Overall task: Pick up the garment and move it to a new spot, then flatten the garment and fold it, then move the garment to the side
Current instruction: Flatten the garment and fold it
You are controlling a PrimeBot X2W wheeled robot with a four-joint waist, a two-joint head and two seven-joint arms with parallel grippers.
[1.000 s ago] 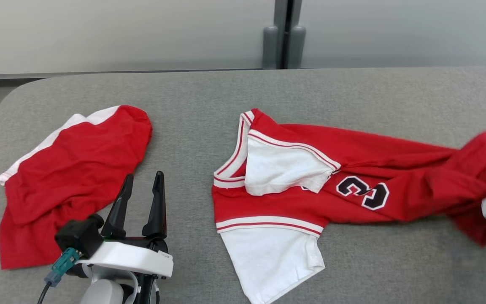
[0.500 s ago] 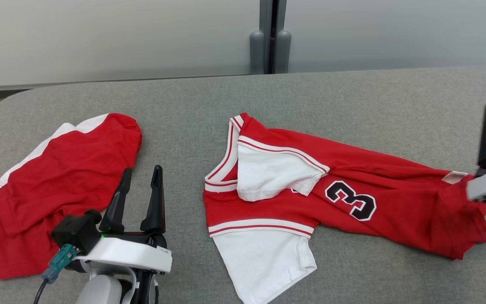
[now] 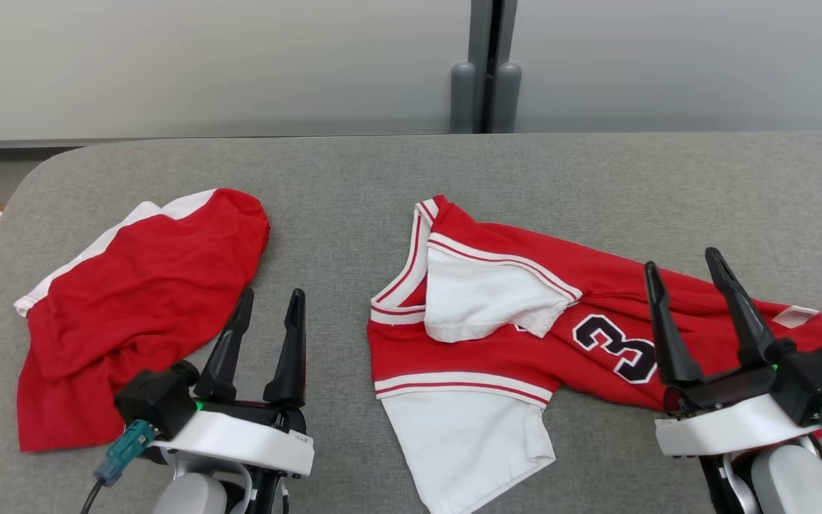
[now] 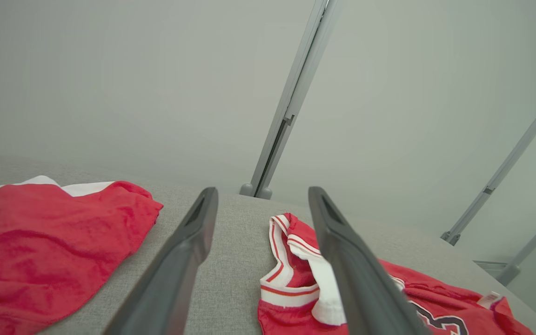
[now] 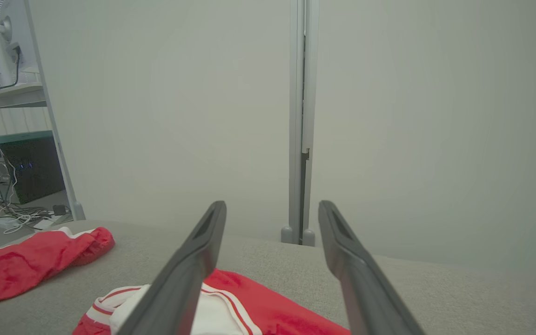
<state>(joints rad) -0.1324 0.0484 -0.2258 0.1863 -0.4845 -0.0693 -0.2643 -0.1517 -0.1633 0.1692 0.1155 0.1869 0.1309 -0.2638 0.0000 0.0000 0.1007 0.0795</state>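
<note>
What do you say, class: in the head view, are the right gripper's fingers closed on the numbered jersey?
No: the fingers of the right gripper stand apart, with no cloth of the numbered jersey between them.

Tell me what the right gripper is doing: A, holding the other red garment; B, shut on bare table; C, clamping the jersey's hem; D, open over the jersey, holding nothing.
D: the right gripper has its fingers spread apart over the jersey, with no cloth pinched between them.

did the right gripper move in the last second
Yes. The right gripper has let go of the shirt hem and swung left, from the view's right edge to beside the number 3.
</note>
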